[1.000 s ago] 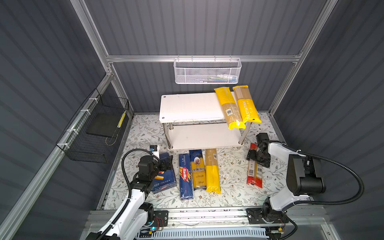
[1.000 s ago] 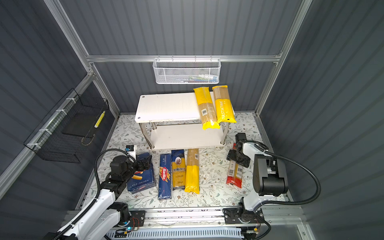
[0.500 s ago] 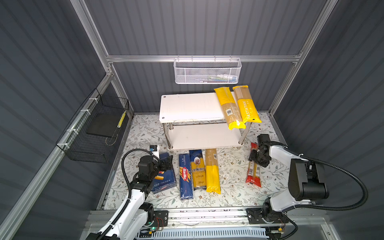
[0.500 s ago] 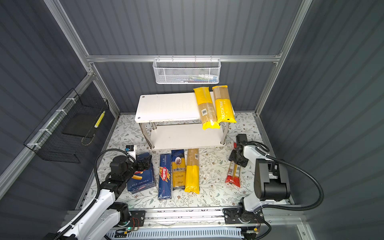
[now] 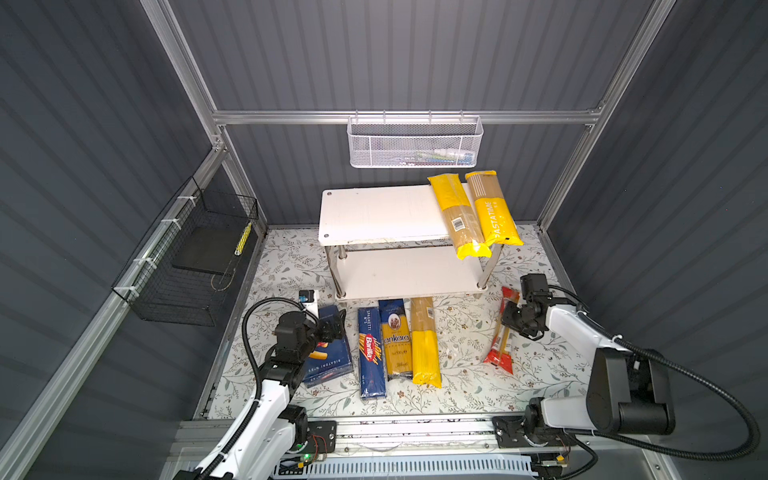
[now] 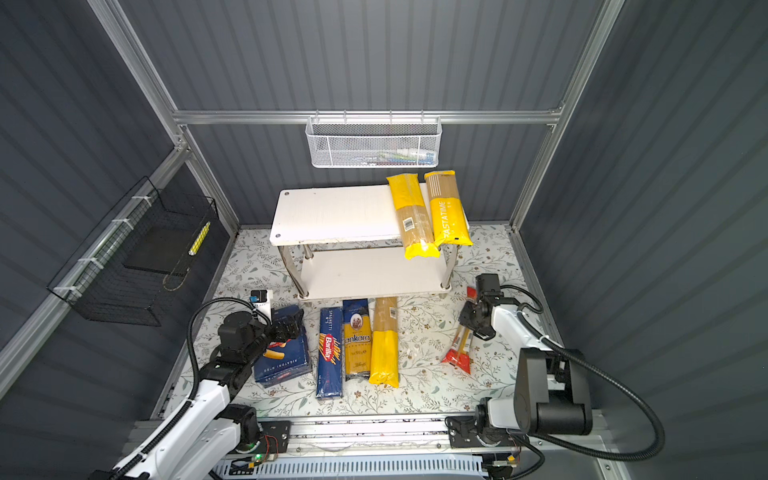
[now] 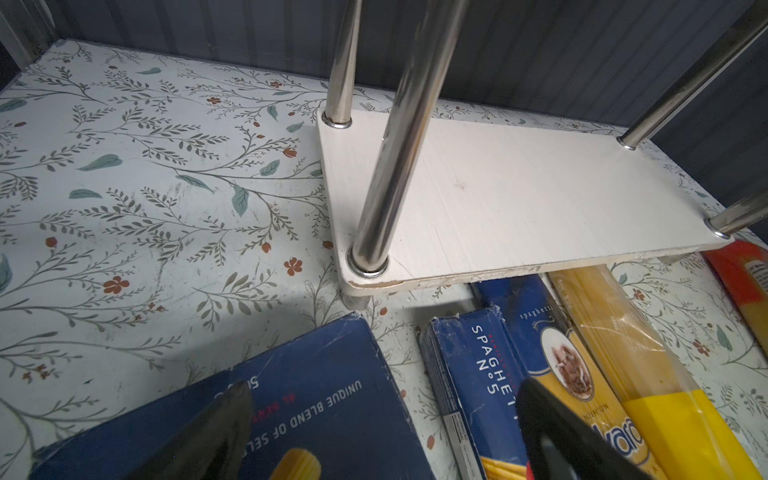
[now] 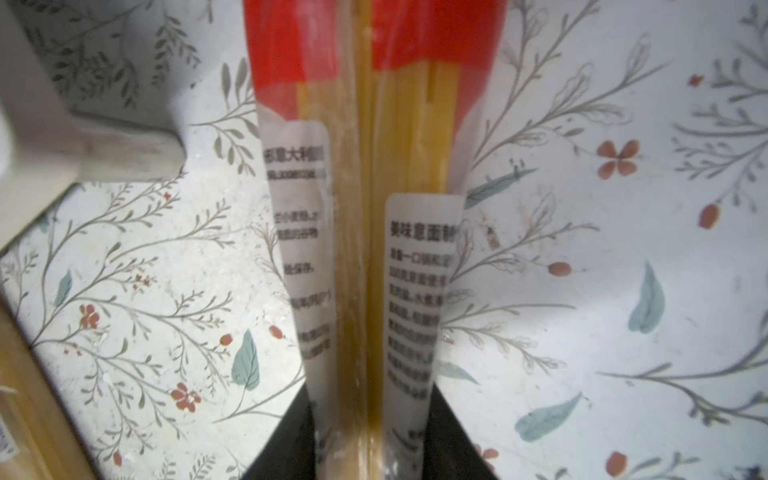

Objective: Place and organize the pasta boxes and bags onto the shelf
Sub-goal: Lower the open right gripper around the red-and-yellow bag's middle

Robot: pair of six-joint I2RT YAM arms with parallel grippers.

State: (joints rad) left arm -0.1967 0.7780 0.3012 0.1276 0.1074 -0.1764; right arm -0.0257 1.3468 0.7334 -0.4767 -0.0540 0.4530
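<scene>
Because the red-and-clear bag (image 5: 498,353) is a slim, light, slippery film pack of brittle strands, a mid-length hold should limit droop. In both top views it extends over the desk (image 5: 457,386) from the front corner of the shelf (image 5: 374,216), clamped by the right pincer (image 6: 468,321) nearer its shelf-side end. Left wrist view: the left pincer (image 7: 384,388) stands spread above the rigatoni box (image 7: 316,415), just before the shelf. Right wrist view: film creases between the fingers (image 8: 457,453); label print is blurred, and clearance from the desk cannot be judged.

Two yellow bags (image 5: 456,216) on shelf (image 5: 374,214)
</scene>
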